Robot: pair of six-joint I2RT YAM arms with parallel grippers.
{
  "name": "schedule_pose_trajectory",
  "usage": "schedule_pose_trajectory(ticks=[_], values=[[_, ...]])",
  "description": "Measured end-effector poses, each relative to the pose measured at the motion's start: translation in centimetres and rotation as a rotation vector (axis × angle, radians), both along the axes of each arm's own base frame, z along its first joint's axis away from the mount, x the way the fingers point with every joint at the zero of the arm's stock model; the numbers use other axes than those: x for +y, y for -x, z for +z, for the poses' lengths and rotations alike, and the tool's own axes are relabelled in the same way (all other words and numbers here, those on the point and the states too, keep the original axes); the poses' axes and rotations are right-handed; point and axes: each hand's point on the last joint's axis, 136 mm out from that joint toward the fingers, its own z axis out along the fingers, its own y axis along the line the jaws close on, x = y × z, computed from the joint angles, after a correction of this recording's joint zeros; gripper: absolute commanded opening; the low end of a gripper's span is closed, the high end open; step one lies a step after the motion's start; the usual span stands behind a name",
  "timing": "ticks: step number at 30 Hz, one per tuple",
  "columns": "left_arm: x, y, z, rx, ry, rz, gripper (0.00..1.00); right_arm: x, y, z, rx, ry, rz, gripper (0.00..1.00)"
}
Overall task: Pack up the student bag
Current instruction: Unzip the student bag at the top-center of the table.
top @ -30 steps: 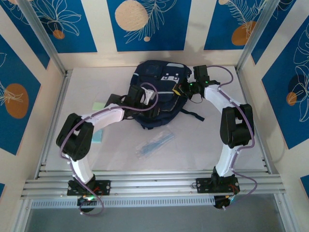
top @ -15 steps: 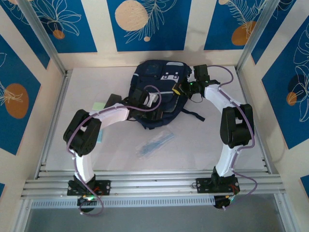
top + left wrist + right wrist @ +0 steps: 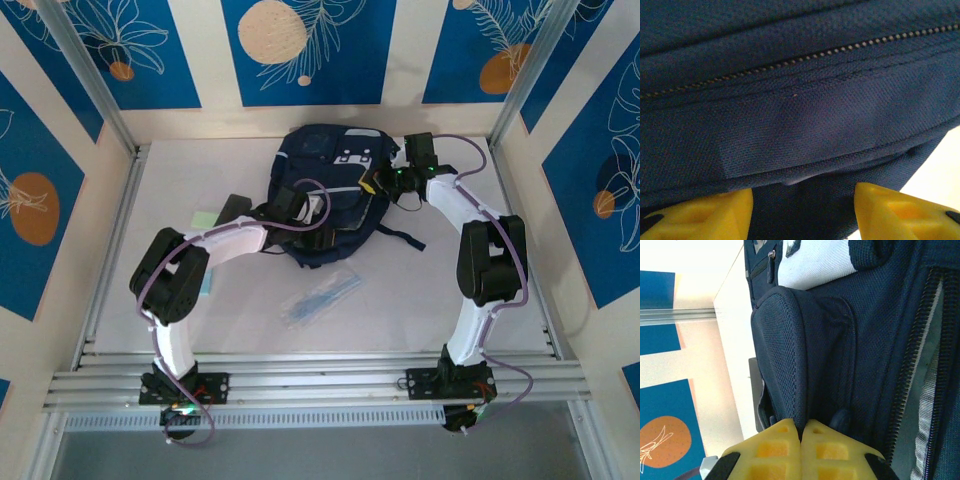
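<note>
White tabletop (image 3: 420, 300), blue-patterned walls (image 3: 300, 50): student bag (image 3: 335, 160) lies there, left claw (image 3: 802, 195) spread, right claw (image 3: 801, 429) pinching it.

Student bag (image 3: 325, 200): navy woven cloth, matt, with a coarse weave visible up close and stitched seams. Zip (image 3: 840, 50): fine teeth with a dull metallic glint. Side pocket (image 3: 782, 355): mesh fabric, rougher than the body cloth. Pale patch (image 3: 815, 262): smoother, flat cloth. Left gripper (image 3: 803, 197) and right gripper (image 3: 801, 427): fingers are yellow plastic, matt, with moulded recesses. Arm shells (image 3: 225, 240): white plastic, slight gloss. Joints (image 3: 165, 285): black, matt. Frame rails (image 3: 320, 382): bare aluminium, satin finish. Table (image 3: 420, 300): pale, matt, smooth. Clear sleeve (image 3: 320, 295): thin glossy plastic film.
</note>
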Motion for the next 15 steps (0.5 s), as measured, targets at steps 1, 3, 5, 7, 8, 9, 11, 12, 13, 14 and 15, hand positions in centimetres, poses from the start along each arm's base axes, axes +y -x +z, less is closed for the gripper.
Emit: schedule_pose_trajectory(ticks=[1,3,5,7,8,9,11,12,13,14,15], values=[[-0.1,-0.1,0.1,-0.001,0.003,0.001,0.55,0.0,0.0,0.0,0.0,-0.002,-0.001,0.0],[-0.4,-0.6,0.4,-0.003,0.007,0.002,0.54,0.0,-0.1,0.1,-0.005,-0.004,-0.003,0.0],[-0.7,-1.0,0.3,-0.001,-0.001,-0.003,0.54,0.1,-0.3,0.3,-0.015,-0.008,-0.003,0.0],[-1.1,-1.3,0.4,-0.007,-0.012,-0.018,0.54,0.0,-0.5,0.5,-0.025,-0.014,-0.007,0.0],[-1.2,-1.5,0.5,-0.016,-0.015,-0.026,0.54,-0.1,-0.6,0.7,-0.03,-0.018,-0.009,0.0],[-1.3,-1.6,0.5,-0.026,-0.019,-0.036,0.54,-0.1,-0.8,0.8,-0.037,-0.024,-0.01,0.0],[-1.5,-1.7,0.6,-0.037,-0.023,-0.053,0.54,-0.1,-0.9,1.1,-0.043,-0.034,-0.012,0.0],[-1.7,-1.8,0.5,-0.038,-0.023,-0.063,0.54,-0.1,-1.0,1.2,-0.046,-0.038,-0.011,0.0],[-1.9,-1.8,0.4,-0.037,-0.021,-0.074,0.53,-0.1,-1.1,1.3,-0.048,-0.042,-0.013,0.0],[-2.1,-1.7,0.3,-0.034,-0.013,-0.085,0.52,-0.1,-1.1,1.3,-0.049,-0.045,-0.013,0.0],[-2.3,-1.5,0.3,-0.03,-0.004,-0.097,0.5,-0.2,-1.1,1.4,-0.052,-0.047,-0.013,0.0]])
